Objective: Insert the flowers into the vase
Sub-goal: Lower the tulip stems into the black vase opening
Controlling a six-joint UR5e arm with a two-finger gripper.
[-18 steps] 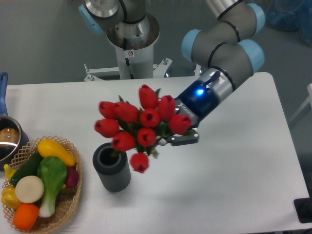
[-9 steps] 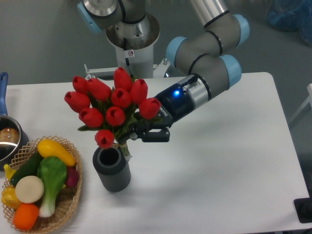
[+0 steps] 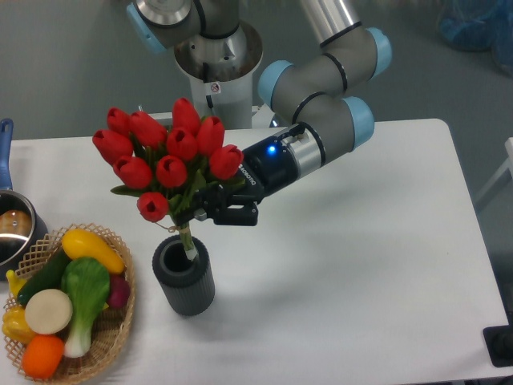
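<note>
White lettering on black two-finger gripper body (image 3: 228, 210): ROBOTIQ. Small sticker on white robot base column (image 3: 215, 88): illegible.

Open white tabletop (image 3: 361, 273) right of dark grey ribbed vase (image 3: 185, 286). Left approach obstructed: wicker basket of toy vegetables (image 3: 68, 301), shiny metal pot (image 3: 14, 228).

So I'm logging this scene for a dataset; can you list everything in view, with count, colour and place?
flowers: one bunch, red tulip buds, green leaves, held above the vase, stems reaching its mouth
vase: one, dark grey, ribbed, front left of table
wicker basket: one, tan, left front, holding colourful toy vegetables
pot: one, shiny metal, blue handle, left edge
table: one, white
arm: one, grey with blue caps
tool: one, black, shut on the stems
</note>
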